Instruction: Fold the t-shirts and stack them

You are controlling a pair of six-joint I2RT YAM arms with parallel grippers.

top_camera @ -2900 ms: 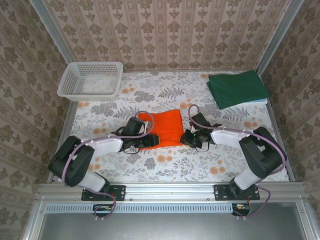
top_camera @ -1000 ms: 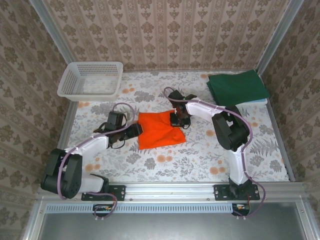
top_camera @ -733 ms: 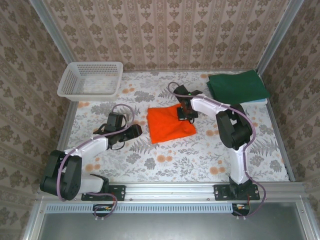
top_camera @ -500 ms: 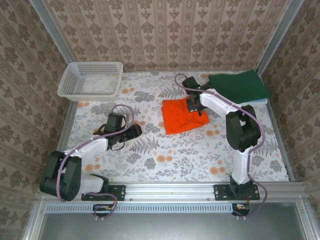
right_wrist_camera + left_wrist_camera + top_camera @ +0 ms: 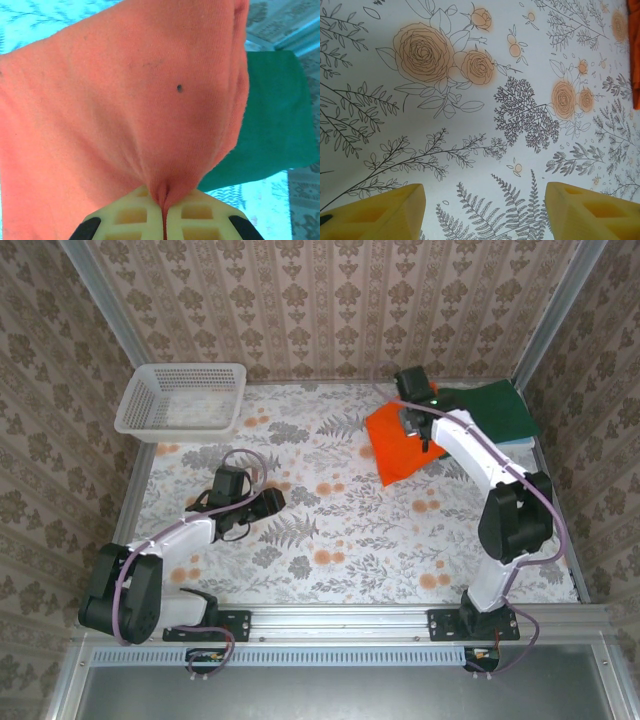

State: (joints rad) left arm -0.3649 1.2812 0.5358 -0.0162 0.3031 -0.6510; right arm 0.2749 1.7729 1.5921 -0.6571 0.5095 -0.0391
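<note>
One orange t-shirt (image 5: 395,445) clamped in right pincer (image 5: 163,215) | at green t-shirt (image 5: 480,412) edge | left pincer (image 5: 482,212) wide over tablecloth (image 5: 470,125)

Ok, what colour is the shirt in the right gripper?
Bright orange; the right wrist view shows the t-shirt best, pinched in the right gripper.

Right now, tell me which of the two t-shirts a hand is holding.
The bright orange cloth t-shirt: the right hand is shut on a fold of it. The dark green cloth t-shirt lies folded flat, in neither hand.
</note>
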